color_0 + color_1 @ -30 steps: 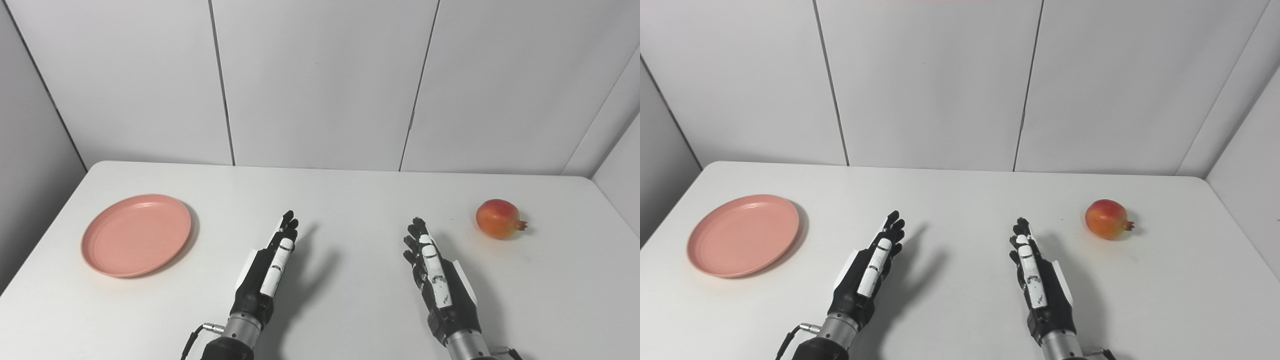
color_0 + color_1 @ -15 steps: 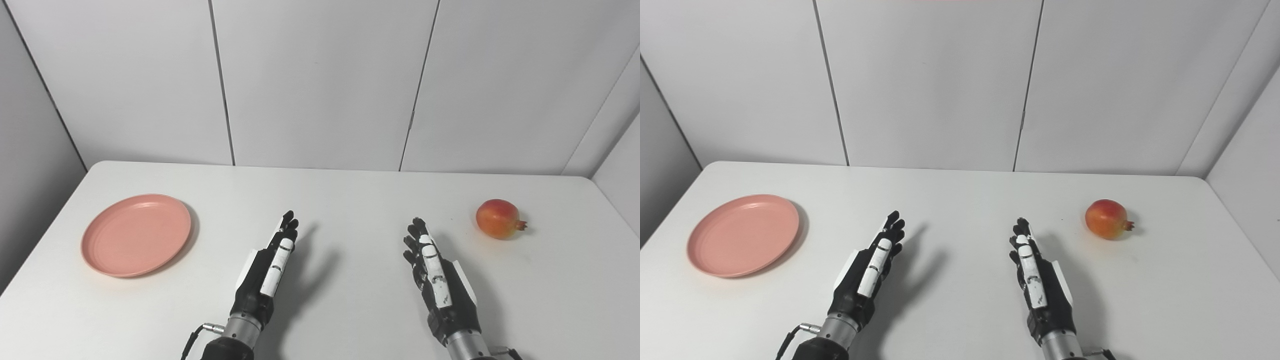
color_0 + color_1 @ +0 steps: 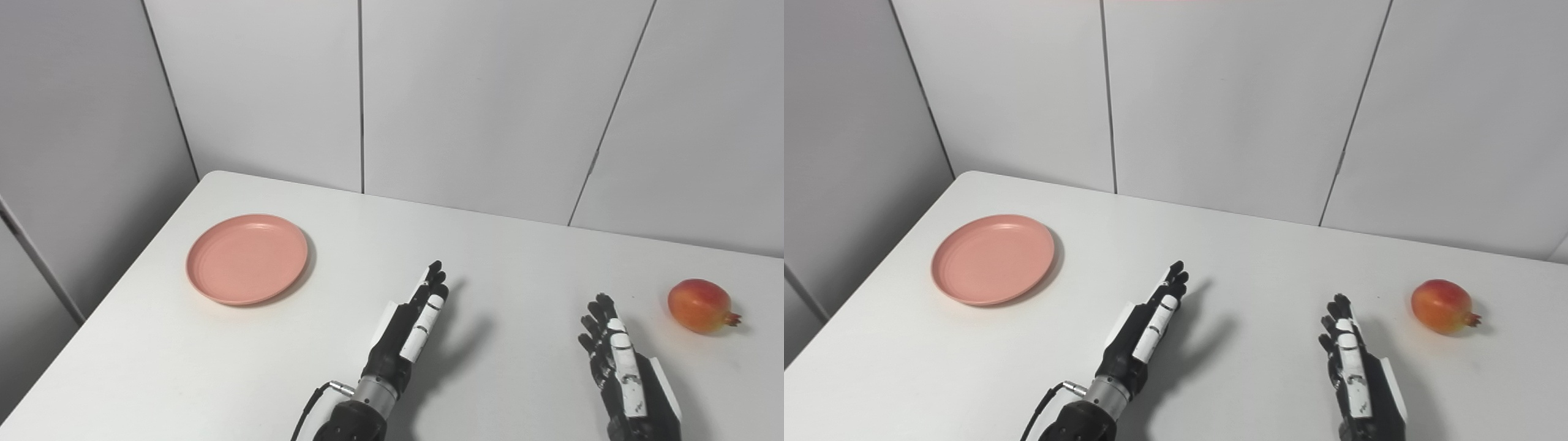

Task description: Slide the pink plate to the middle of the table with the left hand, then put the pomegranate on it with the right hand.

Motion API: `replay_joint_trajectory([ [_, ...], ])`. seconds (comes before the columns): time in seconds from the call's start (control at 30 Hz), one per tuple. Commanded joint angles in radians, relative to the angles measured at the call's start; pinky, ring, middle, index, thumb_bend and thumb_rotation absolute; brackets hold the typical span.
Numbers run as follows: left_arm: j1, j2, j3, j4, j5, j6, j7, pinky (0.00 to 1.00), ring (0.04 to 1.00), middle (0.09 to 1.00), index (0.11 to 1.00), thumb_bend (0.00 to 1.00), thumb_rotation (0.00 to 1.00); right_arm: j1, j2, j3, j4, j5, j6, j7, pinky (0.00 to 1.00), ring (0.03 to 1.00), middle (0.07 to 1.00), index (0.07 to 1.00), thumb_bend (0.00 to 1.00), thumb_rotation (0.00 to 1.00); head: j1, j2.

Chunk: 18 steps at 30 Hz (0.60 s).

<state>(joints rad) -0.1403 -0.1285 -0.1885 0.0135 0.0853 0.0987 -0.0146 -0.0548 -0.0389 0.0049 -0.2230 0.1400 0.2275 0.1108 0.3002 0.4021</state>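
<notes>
Both hands hover edge-on above the worktop (image 3: 527,257), fingers straight, grasping nothing. The bare pink plate (image 3: 247,258) lies far-left of the left hand (image 3: 409,327); the pomegranate (image 3: 699,305) far-right of the right hand (image 3: 623,372).

A white bench (image 3: 527,257) carries a pink plate (image 3: 247,258) on its left and, far right of the plate, a pomegranate (image 3: 700,305).

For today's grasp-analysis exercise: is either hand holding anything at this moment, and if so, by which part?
Nothing is held. The left hand and right hand are both open over the table, apart from the pink plate and the pomegranate.
</notes>
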Motion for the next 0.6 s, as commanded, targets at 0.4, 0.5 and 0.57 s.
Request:
replay_joint_trajectory([
  [0.4,-0.042,-0.050,-0.036,0.048,0.033,-0.020,0.013,1.00,1.000,1.000,1.000,0.47,1.00,-0.018,-0.020,-0.004,-0.025,0.020,-0.055,0.022,1.00,1.000,1.000,1.000,0.20,1.00,0.045,-0.033],
  [0.5,-0.043,-0.046,-0.037,0.058,0.037,-0.039,0.013,1.00,1.000,1.000,1.000,0.47,1.00,-0.018,-0.020,-0.004,-0.023,0.020,-0.058,0.023,1.00,1.000,1.000,1.000,0.19,1.00,0.046,-0.036],
  [0.57,-0.043,-0.045,-0.037,0.060,0.039,-0.042,0.012,1.00,1.000,1.000,1.000,0.48,1.00,-0.019,-0.019,-0.004,-0.026,0.021,-0.053,0.022,1.00,1.000,1.000,1.000,0.19,1.00,0.046,-0.036],
])
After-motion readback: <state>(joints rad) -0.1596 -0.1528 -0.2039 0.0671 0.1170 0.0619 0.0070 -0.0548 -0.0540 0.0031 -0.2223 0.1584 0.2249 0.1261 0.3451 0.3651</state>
